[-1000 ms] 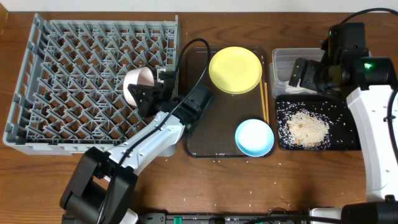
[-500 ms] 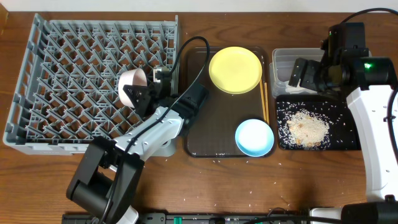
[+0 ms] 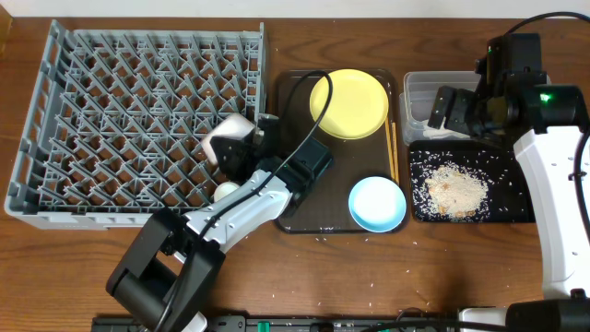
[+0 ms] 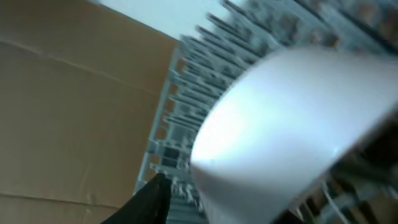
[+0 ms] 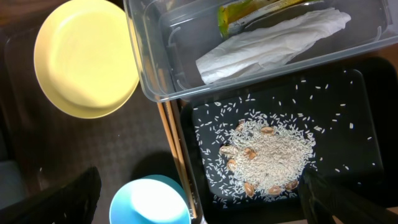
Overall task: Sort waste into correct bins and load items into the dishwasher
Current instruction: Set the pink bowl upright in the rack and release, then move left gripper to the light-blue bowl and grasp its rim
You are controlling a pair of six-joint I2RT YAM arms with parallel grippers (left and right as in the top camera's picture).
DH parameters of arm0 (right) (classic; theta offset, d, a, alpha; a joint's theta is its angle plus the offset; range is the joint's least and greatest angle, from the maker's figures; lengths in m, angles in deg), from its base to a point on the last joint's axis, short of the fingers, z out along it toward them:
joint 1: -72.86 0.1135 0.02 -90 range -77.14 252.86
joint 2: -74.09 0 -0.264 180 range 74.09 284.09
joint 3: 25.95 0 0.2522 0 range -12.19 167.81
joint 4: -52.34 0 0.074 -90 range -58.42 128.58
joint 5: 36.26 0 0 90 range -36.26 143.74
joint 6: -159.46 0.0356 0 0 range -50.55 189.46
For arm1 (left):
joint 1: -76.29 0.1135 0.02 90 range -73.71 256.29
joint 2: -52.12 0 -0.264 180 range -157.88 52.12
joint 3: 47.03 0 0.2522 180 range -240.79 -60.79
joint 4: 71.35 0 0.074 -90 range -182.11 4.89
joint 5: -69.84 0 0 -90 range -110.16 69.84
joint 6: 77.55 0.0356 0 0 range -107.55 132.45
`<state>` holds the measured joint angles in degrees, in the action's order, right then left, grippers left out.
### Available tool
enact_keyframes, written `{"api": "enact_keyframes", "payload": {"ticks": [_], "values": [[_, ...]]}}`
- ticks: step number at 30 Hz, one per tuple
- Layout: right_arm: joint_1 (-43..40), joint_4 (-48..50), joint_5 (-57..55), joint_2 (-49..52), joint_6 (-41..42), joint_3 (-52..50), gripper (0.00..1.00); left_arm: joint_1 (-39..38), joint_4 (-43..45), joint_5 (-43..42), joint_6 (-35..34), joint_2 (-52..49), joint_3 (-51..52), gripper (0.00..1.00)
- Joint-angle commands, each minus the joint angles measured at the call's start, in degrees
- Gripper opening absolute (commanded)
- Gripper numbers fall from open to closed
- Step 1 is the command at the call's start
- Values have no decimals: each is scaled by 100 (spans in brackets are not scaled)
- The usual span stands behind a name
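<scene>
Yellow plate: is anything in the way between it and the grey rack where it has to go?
Yes. The left arm lies across the left part of the brown tray, between the yellow plate and the grey rack, and its black cable arcs over the plate's left edge.

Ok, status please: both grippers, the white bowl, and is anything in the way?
Left gripper at white bowl over dish rack, jaws unclear. Right gripper open, empty, over clear tub. No obstacle seen at the rack.
</scene>
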<state>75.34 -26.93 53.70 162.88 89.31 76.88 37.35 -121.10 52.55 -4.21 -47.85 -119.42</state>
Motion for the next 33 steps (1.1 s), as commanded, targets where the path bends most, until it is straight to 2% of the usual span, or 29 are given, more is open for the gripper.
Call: {"api": "enact_keyframes", "payload": {"ticks": [1, 4, 9, 11, 13, 14, 15, 16, 19, 22, 26, 33], "values": [[20, -9, -59, 24, -61, -33, 99, 2, -284, -1226, 4, 234, -289, 43], [20, -7, -59, 24, -61, -33, 99, 0, -391, -2135, 11, 586, -535, 47], [20, -7, -59, 24, -61, -33, 99, 2, -369, -4306, -133, 1353, -763, 50], [20, -9, -59, 24, -61, -33, 99, 0, -341, -4933, -643, 1620, -763, 50], [20, -7, -59, 24, -61, -33, 99, 0, -337, -5989, -1631, 1823, -761, 50], [20, -7, -59, 24, -61, -33, 99, -4, -330, -6225, -1805, 1821, -761, 50], [20, -7, -59, 24, -61, -33, 99, -26, -179, -7084, -2343, 1711, -686, 50], [20, -9, -59, 24, -63, -33, 99, -68, 20, -7495, -2531, 1609, -608, 50], [20, -7, -59, 24, -61, -33, 99, -260, 501, -8041, -2865, 1145, -525, 50], [20, -7, -59, 24, -61, -33, 99, -498, 1062, -8406, -2918, 586, -525, 50], [20, -7, -59, 24, -61, -33, 99, -632, 1471, -8432, -3434, -122, -525, 52], [20, -7, -59, 24, -61, -33, 99, -675, 2057, -8985, -3467, -813, -525, 59]]}}
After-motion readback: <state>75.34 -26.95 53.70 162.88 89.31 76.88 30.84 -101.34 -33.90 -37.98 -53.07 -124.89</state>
